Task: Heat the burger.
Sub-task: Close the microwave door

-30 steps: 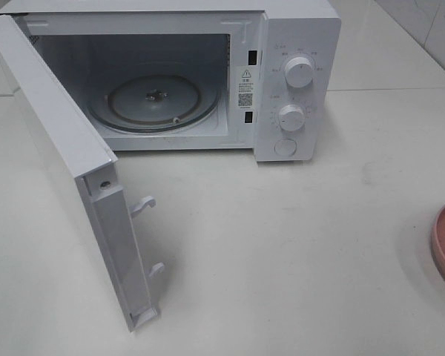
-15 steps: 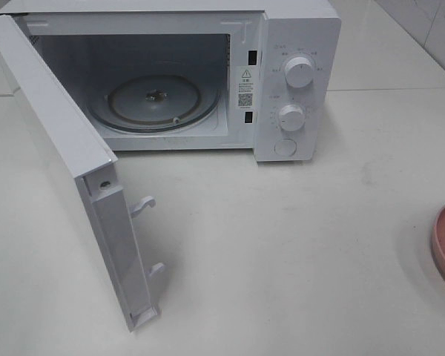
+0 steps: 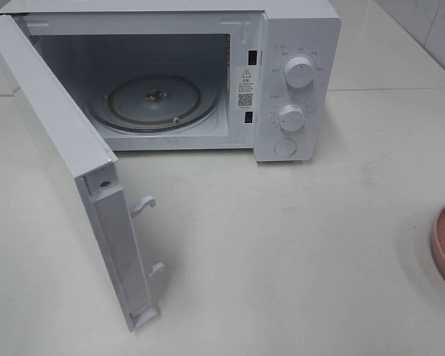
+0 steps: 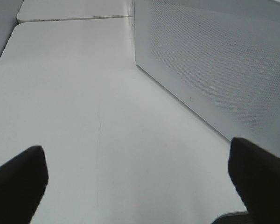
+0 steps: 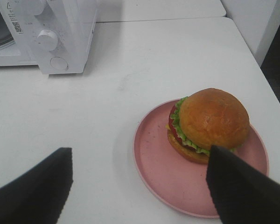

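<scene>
White microwave [image 3: 297, 81], golden-brown burger [image 5: 210, 123], pink plate [image 5: 177, 177], black fingers [image 5: 32, 196]

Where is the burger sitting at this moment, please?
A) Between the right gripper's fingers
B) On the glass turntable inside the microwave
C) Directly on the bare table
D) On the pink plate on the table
D: the right wrist view shows the burger resting on the pink plate, while the microwave's turntable holds nothing.
</scene>
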Tool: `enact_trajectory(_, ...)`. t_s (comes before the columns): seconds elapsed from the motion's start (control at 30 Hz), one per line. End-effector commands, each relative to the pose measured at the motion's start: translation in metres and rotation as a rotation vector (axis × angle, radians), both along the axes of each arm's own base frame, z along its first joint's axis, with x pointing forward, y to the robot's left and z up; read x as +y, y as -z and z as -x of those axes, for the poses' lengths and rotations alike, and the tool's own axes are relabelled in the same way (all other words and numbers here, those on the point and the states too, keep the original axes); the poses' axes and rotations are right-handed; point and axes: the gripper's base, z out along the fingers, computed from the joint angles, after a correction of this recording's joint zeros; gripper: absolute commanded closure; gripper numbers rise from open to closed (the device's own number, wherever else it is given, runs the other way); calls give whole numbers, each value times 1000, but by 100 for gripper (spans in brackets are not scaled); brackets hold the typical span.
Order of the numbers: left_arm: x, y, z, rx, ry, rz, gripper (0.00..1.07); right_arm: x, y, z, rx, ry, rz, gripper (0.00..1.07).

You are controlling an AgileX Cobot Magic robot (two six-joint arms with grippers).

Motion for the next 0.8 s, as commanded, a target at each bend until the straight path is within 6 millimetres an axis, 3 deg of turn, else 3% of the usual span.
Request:
enact_trajectory(0.03,0,0,0,-16,-2,5,9,0,1,4,-26,1,10,31)
enact_trajectory(0.8,0,0,0,-16,-2,5,9,0,1,4,-26,1,10,31)
